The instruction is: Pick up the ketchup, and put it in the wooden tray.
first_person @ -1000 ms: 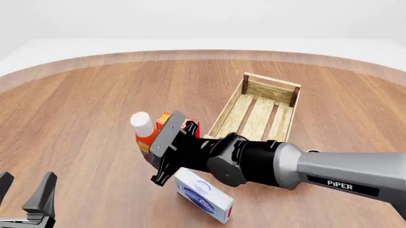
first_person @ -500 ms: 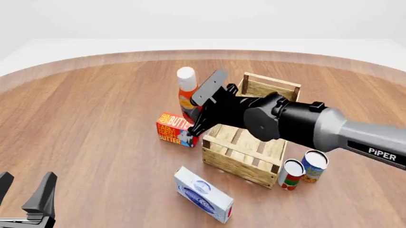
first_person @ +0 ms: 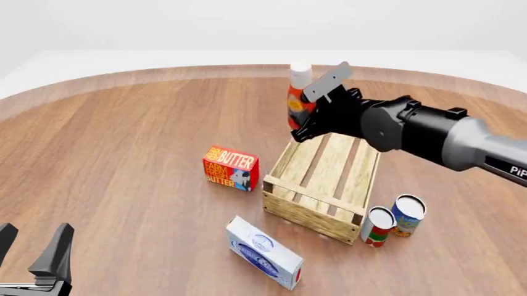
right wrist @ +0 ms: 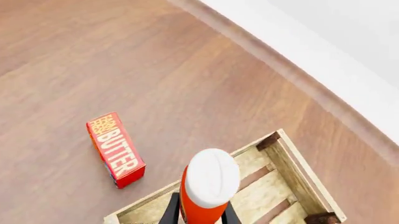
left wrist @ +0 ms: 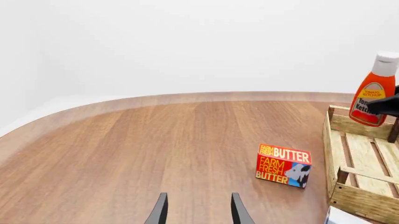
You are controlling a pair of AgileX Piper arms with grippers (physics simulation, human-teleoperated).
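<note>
The ketchup [first_person: 298, 97], a red bottle with a white cap, hangs upright in my right gripper [first_person: 308, 123], which is shut on its lower body. It is held above the far left end of the wooden tray [first_person: 309, 217], clear of the slats. In the right wrist view the cap [right wrist: 212, 178] is seen from above, over the tray's rim [right wrist: 305, 171]. In the left wrist view the ketchup [left wrist: 374, 91] hangs over the tray's wall [left wrist: 365, 203]. My left gripper [first_person: 37, 256] is open and empty at the near left, far from both.
A red butter box [first_person: 231, 168] stands left of the tray; it also shows in the wrist views [left wrist: 283, 164] [right wrist: 115, 149]. A white-and-blue box [first_person: 265, 253] lies in front of the tray. Two cans [first_person: 394, 219] stand at its near right corner.
My right gripper has lifted the ketchup from beside the butter box and carried it up and to the right, to above the tray's far end. The left arm has not moved.
</note>
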